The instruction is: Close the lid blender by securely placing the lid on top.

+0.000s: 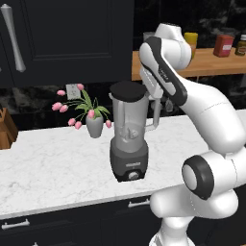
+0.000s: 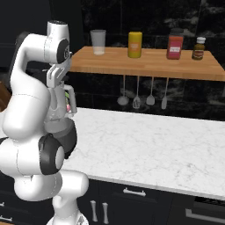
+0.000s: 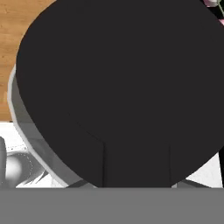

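Left base view: the black lid [image 1: 128, 91] sits atop the blender [image 1: 128, 139] on the white table [image 1: 48, 168]; a light, rigid, smooth disc, probably best pinched at its rim, while whether the tool's fingers are apart cannot be told.

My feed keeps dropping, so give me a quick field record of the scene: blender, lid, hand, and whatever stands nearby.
blender: upright on the white marble counter, dark base with front knob, translucent jar
lid: black disc on top of the jar's mouth; looks slightly off-centre in the hand view, seating not confirmed
hand: close behind the lid, hidden by the arm; open or shut cannot be told
nearby: vase of pink tulips left of the blender
shelf: wooden, with glass, yellow jar, red jar, small bottle
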You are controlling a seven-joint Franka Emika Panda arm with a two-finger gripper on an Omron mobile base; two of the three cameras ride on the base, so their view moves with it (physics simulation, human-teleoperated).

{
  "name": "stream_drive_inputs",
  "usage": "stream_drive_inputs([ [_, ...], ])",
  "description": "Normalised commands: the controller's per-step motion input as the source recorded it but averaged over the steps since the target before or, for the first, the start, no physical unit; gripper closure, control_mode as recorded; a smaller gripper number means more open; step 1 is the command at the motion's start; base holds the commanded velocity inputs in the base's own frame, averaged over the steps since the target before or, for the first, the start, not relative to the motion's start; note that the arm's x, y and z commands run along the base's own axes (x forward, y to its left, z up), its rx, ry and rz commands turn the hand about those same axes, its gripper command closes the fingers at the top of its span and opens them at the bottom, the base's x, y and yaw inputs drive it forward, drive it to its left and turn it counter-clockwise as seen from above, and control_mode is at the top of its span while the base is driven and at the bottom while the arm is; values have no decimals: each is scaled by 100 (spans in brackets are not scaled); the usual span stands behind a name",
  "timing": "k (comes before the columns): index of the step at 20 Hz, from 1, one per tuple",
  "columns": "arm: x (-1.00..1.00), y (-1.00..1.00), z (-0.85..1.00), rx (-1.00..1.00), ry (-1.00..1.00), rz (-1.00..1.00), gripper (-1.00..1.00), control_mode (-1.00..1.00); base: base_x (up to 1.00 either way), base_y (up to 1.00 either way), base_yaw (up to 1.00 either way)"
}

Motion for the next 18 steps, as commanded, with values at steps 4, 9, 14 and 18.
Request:
stream_drive_inputs([
  [4, -3, 0, 0, 0, 0, 0, 100, -100, 0, 0, 0],
  [9, -33, -7, -13, -2, 0, 1, 100, -100, 0, 0, 0],
  [14, -31, -4, -1, 0, 0, 1, 100, -100, 0, 0, 0],
  [18, -29, -2, 0, 0, 0, 0, 100, -100, 0, 0, 0],
])
